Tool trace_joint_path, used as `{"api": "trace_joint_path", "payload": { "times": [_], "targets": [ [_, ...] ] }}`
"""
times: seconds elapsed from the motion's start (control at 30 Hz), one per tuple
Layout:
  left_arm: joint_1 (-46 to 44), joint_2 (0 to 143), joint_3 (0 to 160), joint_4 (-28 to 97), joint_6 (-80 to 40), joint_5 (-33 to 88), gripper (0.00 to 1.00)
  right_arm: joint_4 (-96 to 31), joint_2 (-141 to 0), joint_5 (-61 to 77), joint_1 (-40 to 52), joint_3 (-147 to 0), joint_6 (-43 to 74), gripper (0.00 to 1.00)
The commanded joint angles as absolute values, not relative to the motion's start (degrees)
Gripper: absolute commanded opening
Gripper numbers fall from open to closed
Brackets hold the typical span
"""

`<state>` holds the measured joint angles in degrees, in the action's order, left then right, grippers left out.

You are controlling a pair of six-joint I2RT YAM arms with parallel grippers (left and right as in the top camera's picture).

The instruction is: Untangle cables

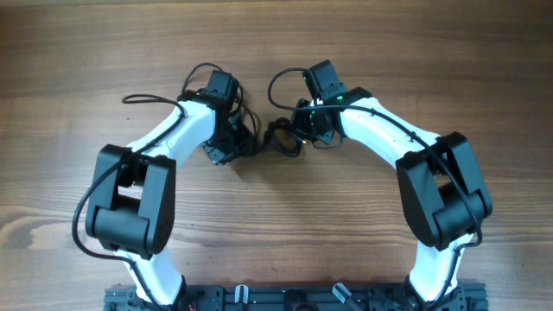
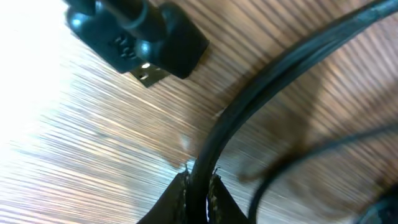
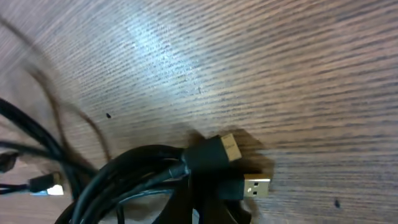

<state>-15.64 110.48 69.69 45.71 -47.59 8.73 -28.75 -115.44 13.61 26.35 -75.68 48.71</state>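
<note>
The cables (image 1: 275, 138) are thin black cords in a tangle on the wooden table, between my two grippers. My left gripper (image 1: 230, 145) is at the tangle's left side. In the left wrist view it (image 2: 199, 190) is shut on one black cable (image 2: 249, 99), and a black plug (image 2: 140, 40) lies on the wood beyond. My right gripper (image 1: 304, 130) is at the tangle's right side. In the right wrist view it (image 3: 211, 208) is closed above a bundle of cables (image 3: 137, 171) just behind a gold-tipped plug (image 3: 229, 148) and a USB plug (image 3: 255, 186).
A loose cord loops up behind the right wrist (image 1: 278, 83). Another cord (image 1: 143, 98) trails left from the left arm. The arm bases and a black rail (image 1: 294, 298) are at the front edge. The table is bare wood (image 1: 276, 225).
</note>
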Motion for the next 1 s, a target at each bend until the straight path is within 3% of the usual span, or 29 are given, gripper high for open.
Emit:
{"api": "trace_joint_path", "payload": {
  "times": [0.0,0.2,0.27,0.47,0.63,0.73,0.97],
  "targets": [
    [-12.8,111.0,69.2,48.3,-42.8,-1.3,0.10,-30.2,-116.8,6.9,26.2,-75.4,47.8,0.04],
    [-11.3,111.0,69.2,48.9,-39.4,-1.2,0.07,-30.7,-116.8,6.3,26.2,-75.4,48.1,0.05],
    [-11.4,111.0,69.2,48.9,-39.4,-1.2,0.07,-30.7,-116.8,9.4,26.2,-75.4,47.5,0.24],
    [-11.5,111.0,69.2,48.4,-39.4,-1.2,0.07,-30.2,-116.7,20.3,26.1,-75.5,29.8,0.56],
    [-11.5,111.0,69.2,47.4,-39.4,-1.2,0.07,-28.9,-116.3,27.0,25.9,-75.5,29.6,0.59],
    [-11.5,111.0,69.2,46.5,-39.4,-1.2,0.06,-25.2,-116.3,34.7,26.0,-75.5,20.3,0.59],
    [-11.5,111.0,69.2,45.4,-37.0,-1.1,0.06,-23.6,-116.3,34.2,26.1,-75.5,7.5,0.62]
  ]
}}
